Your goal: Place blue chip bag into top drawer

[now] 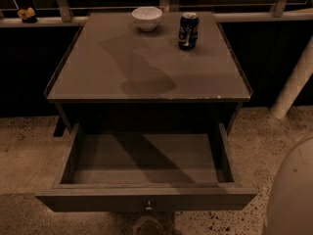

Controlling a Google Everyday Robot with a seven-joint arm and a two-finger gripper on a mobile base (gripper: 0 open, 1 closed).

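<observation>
The top drawer [146, 198] of the grey-brown table stands pulled wide open, with a small metal knob [148, 207] on its front panel. Its inside shows only a bare floor in shadow. The blue chip bag is out of view. The gripper is out of view; only a white rounded part of my arm [292, 195] shows at the bottom right corner.
A white bowl [146, 17] and an upright blue soda can [188, 30] stand at the back of the table top [146, 67]. A railing runs behind the table. A white slanted pole [293, 84] stands at the right. The floor is speckled stone.
</observation>
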